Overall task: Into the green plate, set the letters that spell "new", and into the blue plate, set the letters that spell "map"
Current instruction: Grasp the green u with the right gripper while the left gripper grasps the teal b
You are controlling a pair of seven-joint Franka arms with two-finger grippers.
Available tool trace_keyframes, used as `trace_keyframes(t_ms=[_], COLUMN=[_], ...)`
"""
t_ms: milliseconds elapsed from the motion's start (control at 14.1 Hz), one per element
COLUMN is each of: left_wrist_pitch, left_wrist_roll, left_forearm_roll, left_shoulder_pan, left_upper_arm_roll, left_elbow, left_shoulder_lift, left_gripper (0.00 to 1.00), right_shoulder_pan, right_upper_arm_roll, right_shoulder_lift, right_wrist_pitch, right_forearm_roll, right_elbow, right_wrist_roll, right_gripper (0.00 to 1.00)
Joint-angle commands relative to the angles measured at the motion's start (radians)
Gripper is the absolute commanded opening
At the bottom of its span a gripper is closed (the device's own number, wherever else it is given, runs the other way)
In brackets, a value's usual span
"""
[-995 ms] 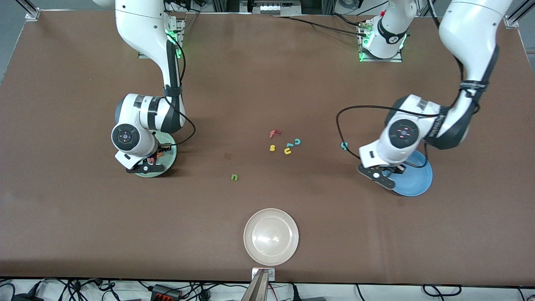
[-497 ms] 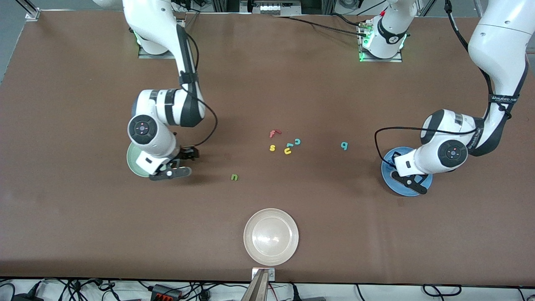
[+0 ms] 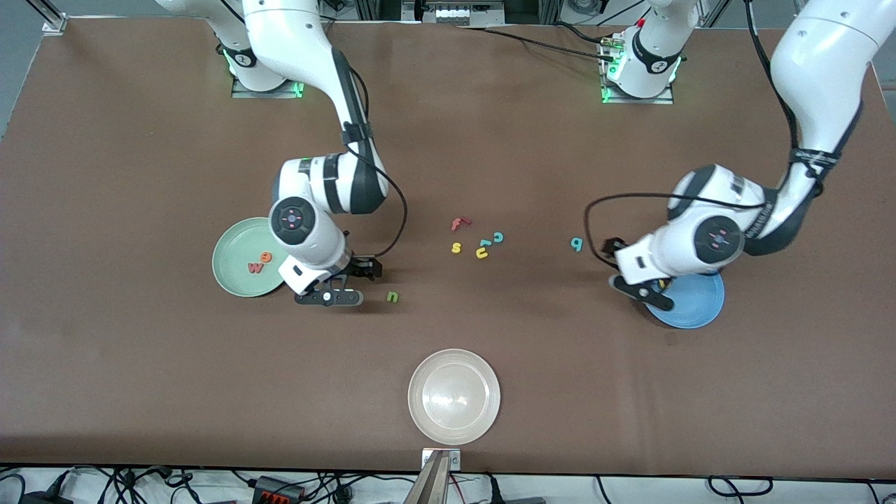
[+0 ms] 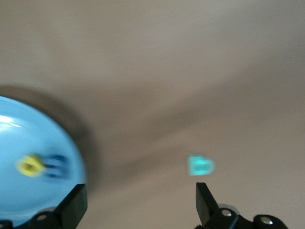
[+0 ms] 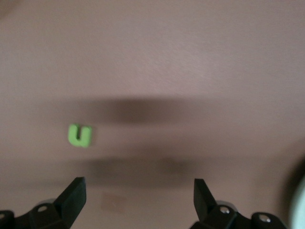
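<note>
Brown table top [image 3: 140, 392] fills the front view, robot bases along its upper edge. Green plate [image 3: 234, 241] sits toward the right arm's end; orange "e" [image 3: 266, 257] and red-pink "w" [image 3: 255, 267] lie in it. Right gripper [image 3: 343, 282] hangs over bare table between that plate and the olive "n" [image 3: 393, 297], which lies apart from it on the table; fingers spread, holding nothing. Mid-table cluster: red "f" [image 3: 458, 223], yellow "s" [image 3: 456, 247], yellow "u" [image 3: 481, 253], teal "c" [image 3: 498, 237], plus a small teal piece [image 3: 484, 243] touching the "u", shape unclear. Teal "p" [image 3: 576, 243] lies alone, between the cluster and the blue plate [image 3: 696, 308]. Left gripper [image 3: 640, 285] is over the blue plate's edge; its wrist hides part of the plate, and only a speck of yellow shows beneath it. Cream plate [image 3: 483, 420] sits nearest the front camera. Left wrist view, smeared: both fingertips [image 4: 76, 205] wide apart, empty; blue plate [image 4: 19, 129] cut off at the frame edge, with the yellow "a" [image 4: 29, 165] and a dark blue blur, the "m" [image 4: 55, 167], just beside each other in it; "p" [image 4: 200, 165] on the table, clear of the plate. Right wrist view, also blurred: fingertips [image 5: 74, 195] released and wide, "n" [image 5: 79, 135] on the table; a pale sliver of plate rim [image 5: 300, 200] at the frame edge.
</note>
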Motion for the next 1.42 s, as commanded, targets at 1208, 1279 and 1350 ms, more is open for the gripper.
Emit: trace_keyframes(t_ms=[1208,1279,1350], left_wrist_pitch=[0.385,0.385,0.383], left_wrist_roll=[-0.4,-0.4,-0.4], left_forearm_roll=[0.286,0.286,0.286], left_shoulder_pan=[-0.028,-0.031,-0.03], left_upper_arm_roll=[0.044,0.044,0.044], left_elbow=[-0.295,-0.295,-0.293], left_shoulder_lift=[0.062,0.06,0.06], left_gripper=[0.43,0.3,0.15], right_shoulder_pan=[-0.043,-0.043,-0.043], right_upper_arm_roll=[0.11,0.11,0.11], right_shoulder_lift=[0.151,0.151,0.151], right_wrist_pitch=[0.15,0.15,0.15], right_forearm_roll=[0.016,0.014,0.014], right_elbow=[0.148,0.148,0.148], right_wrist_roll=[0.193,0.193,0.193], right_gripper=[0.5,0.45,0.45])
